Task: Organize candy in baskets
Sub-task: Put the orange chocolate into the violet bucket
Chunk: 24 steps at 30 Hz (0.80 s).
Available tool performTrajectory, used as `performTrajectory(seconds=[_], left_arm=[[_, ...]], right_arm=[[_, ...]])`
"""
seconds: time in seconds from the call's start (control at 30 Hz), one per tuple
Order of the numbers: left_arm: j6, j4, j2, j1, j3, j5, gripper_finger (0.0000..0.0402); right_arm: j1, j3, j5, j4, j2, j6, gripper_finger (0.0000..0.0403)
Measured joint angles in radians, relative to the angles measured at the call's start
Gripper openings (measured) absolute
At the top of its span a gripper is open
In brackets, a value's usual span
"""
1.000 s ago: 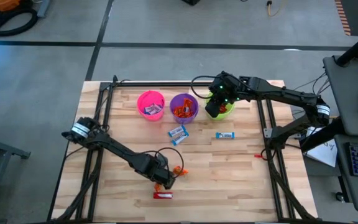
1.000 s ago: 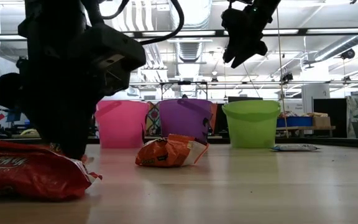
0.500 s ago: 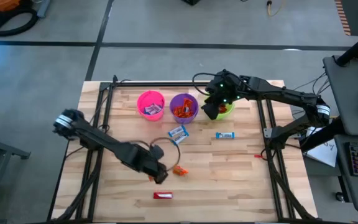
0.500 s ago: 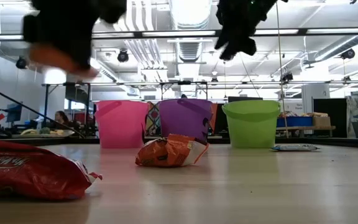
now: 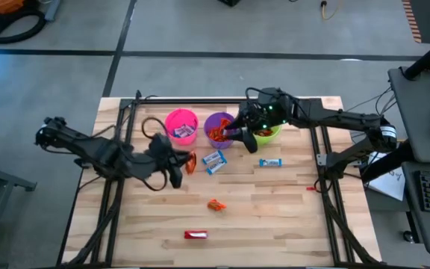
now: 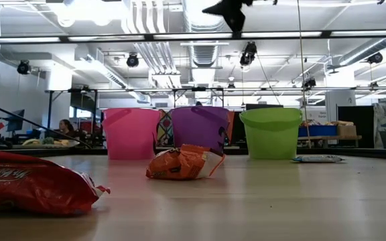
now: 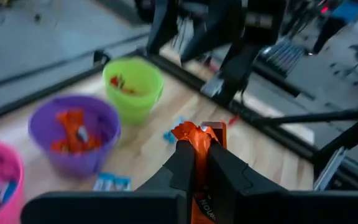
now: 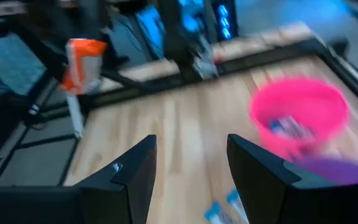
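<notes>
My left gripper (image 5: 184,164) hangs above the table's left middle, shut on an orange candy (image 5: 192,161), and is out of the low view. Open and holding nothing, my right gripper (image 5: 235,134) hovers high between the purple basket (image 5: 219,128) and the green basket (image 5: 269,133). The pink basket (image 5: 181,125) stands left of the purple one. Loose candy lies flat on the table: three blue pieces (image 5: 213,161) (image 5: 270,162), an orange one (image 5: 216,204) and a red one (image 5: 195,235). My left gripper pinches the orange candy between its two fingers (image 7: 182,163). One crumpled end of the wrapper (image 7: 197,134) sticks out past the fingertips. The fingers lie nearly level, pointing toward the table's right side. The candy is lifted clear of the table.
The three baskets stand in a row near the far edge, with candy inside each. Black frame rails (image 5: 118,149) run along the table's left and right sides. Bare wood lies at the near right (image 5: 290,224).
My left gripper has risen from the near middle of the table with the orange candy and gone toward the far edge, tipping from pointing down to nearly level. My right gripper has gone from above the green basket toward the purple one and tipped up.
</notes>
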Motion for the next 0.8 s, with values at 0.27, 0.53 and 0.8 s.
performTrajectory(seconds=[0.27, 0.53, 0.8], left_arm=[[0.214, 0.148, -0.014, 0.077, -0.001, -0.001, 0.0012], [0.307, 0.284, 0.06, 0.201, -0.001, -0.036, 0.0012], [0.383, 0.426, 0.115, 0.244, -0.002, -0.024, 0.0012]], right_arm=[[0.064, 0.0, -0.004, 0.195, 0.0, 0.023, 0.0187], [0.068, -0.001, 0.002, 0.232, 0.011, 0.082, 0.0187], [0.066, -0.003, 0.07, 0.216, 0.039, 0.11, 0.0187]])
